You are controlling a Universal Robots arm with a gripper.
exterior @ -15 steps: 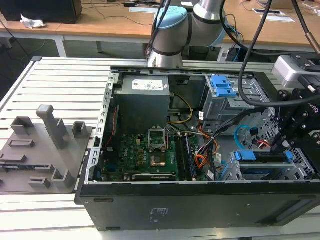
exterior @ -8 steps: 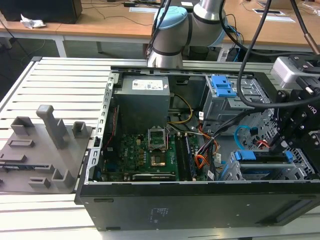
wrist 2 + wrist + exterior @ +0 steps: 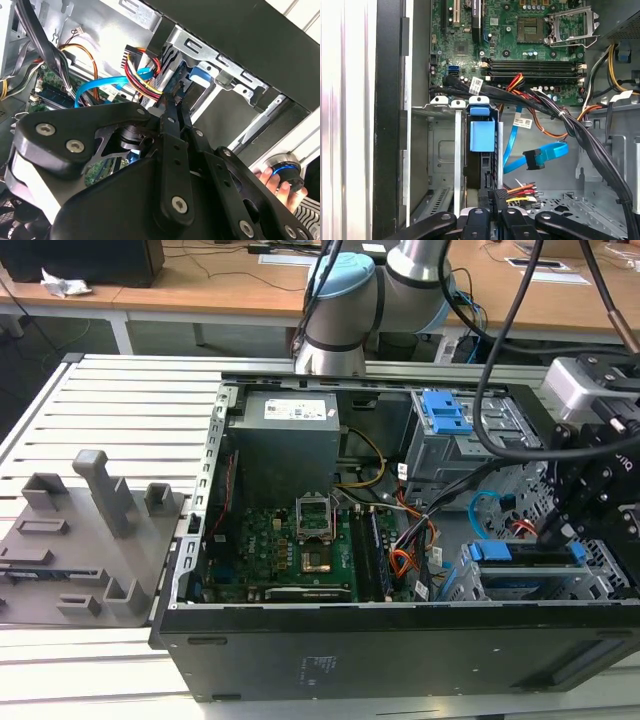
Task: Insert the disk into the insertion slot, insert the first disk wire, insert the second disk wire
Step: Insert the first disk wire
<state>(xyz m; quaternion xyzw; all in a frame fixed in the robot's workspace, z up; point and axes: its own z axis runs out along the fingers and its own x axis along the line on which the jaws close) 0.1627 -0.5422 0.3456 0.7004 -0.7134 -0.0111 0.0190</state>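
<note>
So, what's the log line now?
disk: in insertion slot | tool: shut on first disk wire | second disk wire: loose

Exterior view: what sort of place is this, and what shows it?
Probably a robotics lab: an open computer case lies on a slatted metal bench, a robot arm stands behind it, wooden desks beyond.

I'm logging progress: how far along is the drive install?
Done: the disk sits in the insertion slot. In hand: the gripper is at the disk's end by the red and yellow first disk wire. Left: the second disk wire hangs unplugged.
</note>
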